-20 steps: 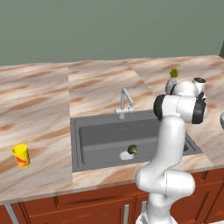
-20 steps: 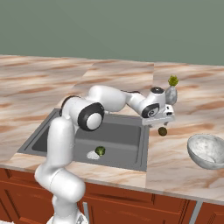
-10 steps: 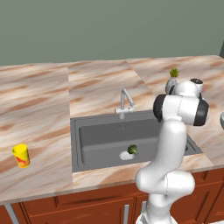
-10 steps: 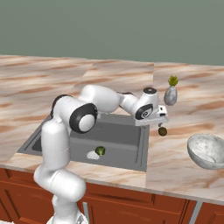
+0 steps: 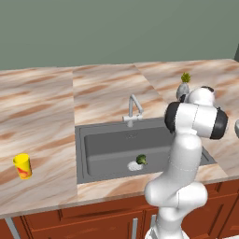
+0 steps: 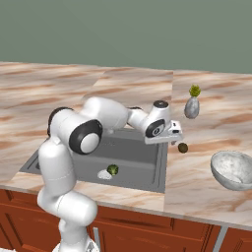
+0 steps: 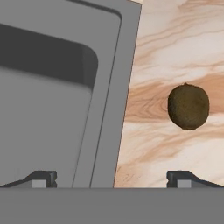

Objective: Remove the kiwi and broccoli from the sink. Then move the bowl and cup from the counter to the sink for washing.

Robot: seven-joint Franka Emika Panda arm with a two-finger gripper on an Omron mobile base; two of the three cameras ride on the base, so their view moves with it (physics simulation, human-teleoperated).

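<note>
Since a second ago the arm has pulled back from the right-hand counter toward the sink edge, leaving the kiwi lying where it was. Two-finger hand (image 6: 173,139) now hangs over the sink's right rim, jaws spread wide, gripping nothing. Small brown-olive oval kiwi (image 7: 188,106) rests on the pinkish-tan veined marble counter (image 7: 175,39), just beside the rim of the dark grey rectangular sink (image 7: 48,109) and apart from both fingertips (image 7: 183,178). Small dark green bumpy broccoli floret (image 6: 112,170) lies on the sink floor, next to the round drain. Round shallow whitish-grey bowl (image 6: 233,170) sits on the counter right of the kiwi. Grey egg-shaped vase with green tuft (image 6: 192,107) stands behind it. Bright yellow cup (image 5: 22,166) stands far left of the sink.
</note>
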